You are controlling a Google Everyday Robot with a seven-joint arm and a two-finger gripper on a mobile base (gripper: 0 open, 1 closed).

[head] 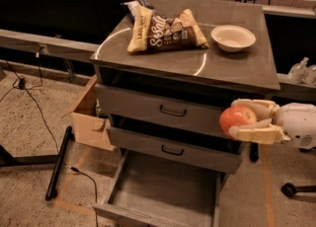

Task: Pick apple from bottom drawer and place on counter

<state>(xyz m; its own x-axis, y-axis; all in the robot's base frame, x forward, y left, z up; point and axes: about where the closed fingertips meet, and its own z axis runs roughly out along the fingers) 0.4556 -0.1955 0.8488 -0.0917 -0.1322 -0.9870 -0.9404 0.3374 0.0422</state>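
The gripper (235, 119) comes in from the right with its jaws closed on the apple (238, 117), one finger above the fruit and one below. The apple hangs in the air, in front of the right end of the top drawer (163, 106). The front edge of the counter (232, 70) runs just above the jaws. On the counter a white bowl (233, 38) sits well above the jaws, and two chip bags (165, 29) lie up and to the left. The middle drawer (170, 148) is below and left of the jaws. Lower down, the bottom drawer (163, 191) stands pulled out with a bare floor. A cardboard box (90, 118) sits far left of the jaws, against the cabinet's side. Two bottles (302, 71) stand up and to the right.
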